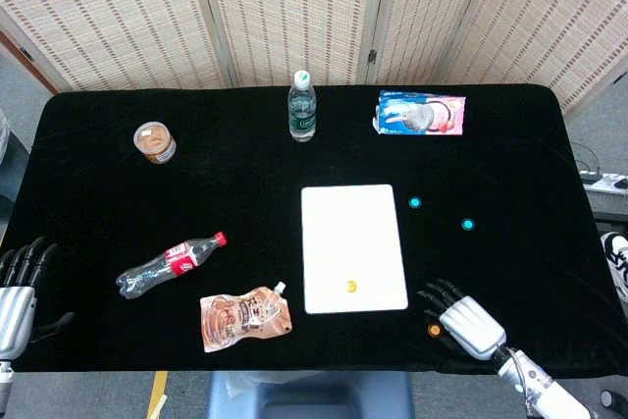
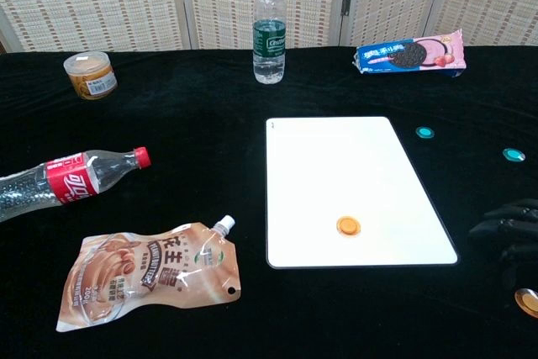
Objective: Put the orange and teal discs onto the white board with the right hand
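We rest our empty, spread right hand (image 1: 469, 326) beside the loose orange disc (image 1: 434, 330), positioned to grasp it for the white board (image 1: 353, 242).

water bottle (image 1: 302, 108) upright | cookie pack (image 1: 420, 113) | jar (image 1: 154, 141) | cola bottle (image 1: 169, 264) lying | pouch (image 1: 244, 318) flat
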